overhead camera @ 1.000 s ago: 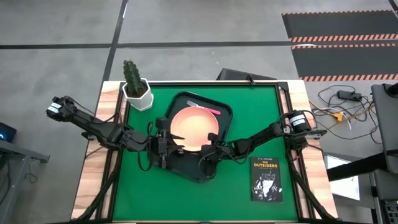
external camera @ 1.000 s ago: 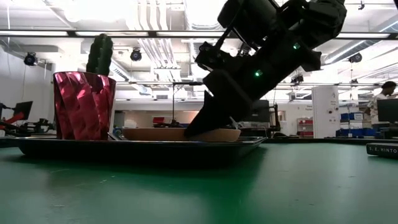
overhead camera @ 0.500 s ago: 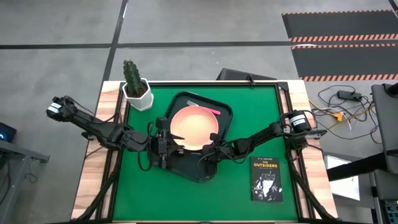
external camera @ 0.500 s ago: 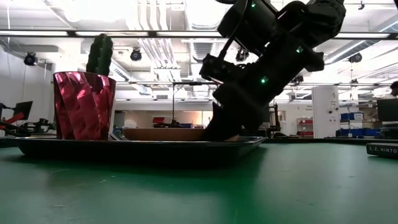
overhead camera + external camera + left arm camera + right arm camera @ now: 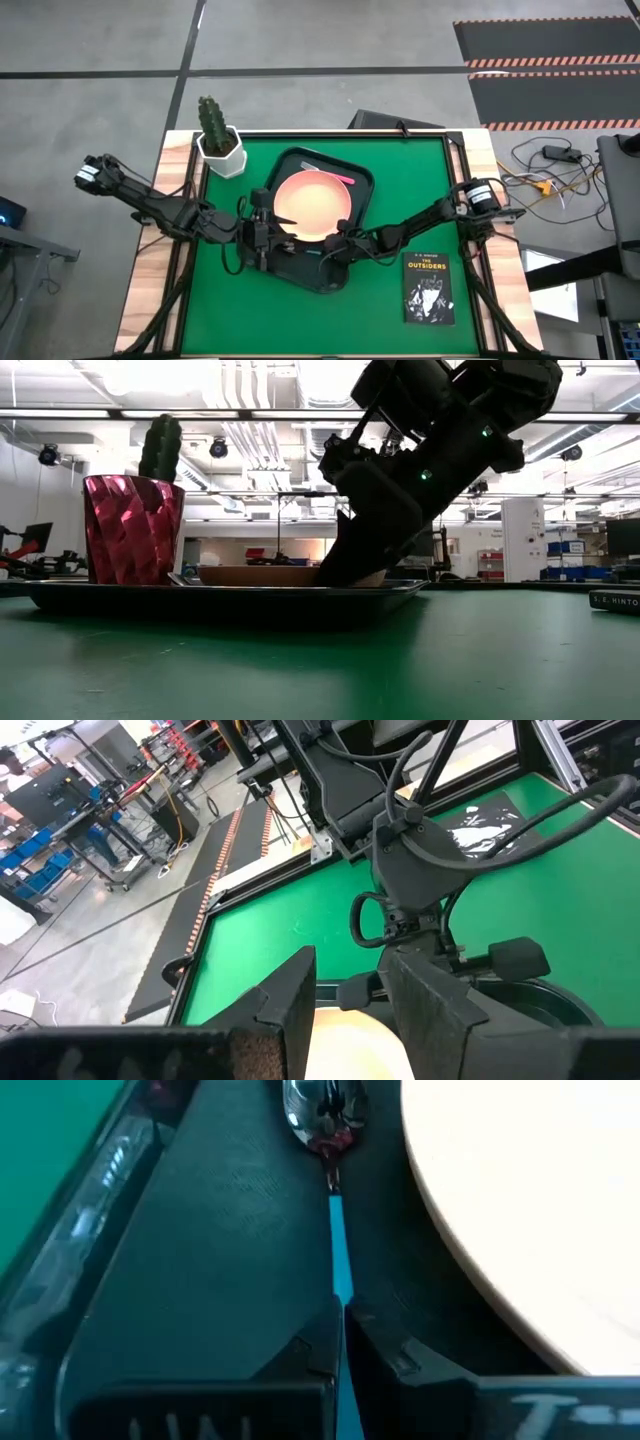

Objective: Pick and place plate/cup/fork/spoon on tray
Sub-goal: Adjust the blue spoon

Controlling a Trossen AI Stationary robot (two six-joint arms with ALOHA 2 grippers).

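Placing the spoon [image 5: 336, 1250]: right gripper [image 5: 340, 1342] low over tray [image 5: 200, 1280], lower centre of high view, fingers clenched on blue handle beside plate [image 5: 520, 1200]. Next: release, lift clear. Left gripper [image 5: 345, 995] alongside, fingers released.

**The green table and what lies on it**

The table [image 5: 400, 190] has a green top with wooden side edges. The dark tray [image 5: 300, 275] lies on it, directly under the right gripper [image 5: 331, 248] and the left gripper [image 5: 262, 228]. The black book [image 5: 430, 288] lies beside the right gripper, apart from the tray. The white cactus pot [image 5: 222, 152] stands far beyond the left gripper, at a table corner.
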